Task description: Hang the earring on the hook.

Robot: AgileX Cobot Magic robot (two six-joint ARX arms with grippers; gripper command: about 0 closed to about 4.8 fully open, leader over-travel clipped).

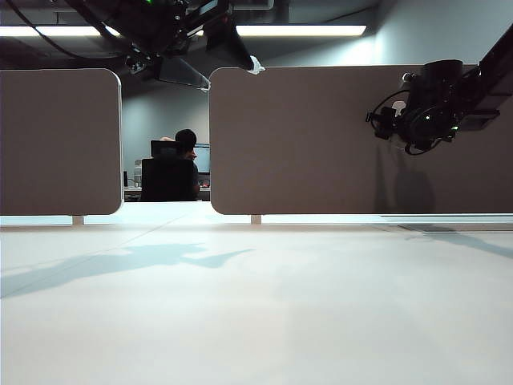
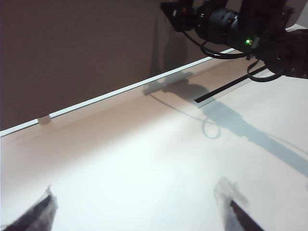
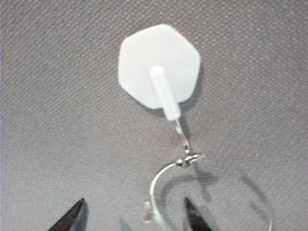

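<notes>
Right claw (image 3: 132,216) parted beside earring (image 3: 192,192), seemingly hung on hook (image 3: 159,67); left claw (image 2: 139,211) wide.

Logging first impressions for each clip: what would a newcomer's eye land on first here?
In the right wrist view, the white hexagonal hook on the grey fabric panel, with the silver hoop earring hanging from its metal tip and the right gripper open just beside it. In the exterior view that arm is raised against the right-hand panel; the left gripper hovers open over the bare white table.
</notes>
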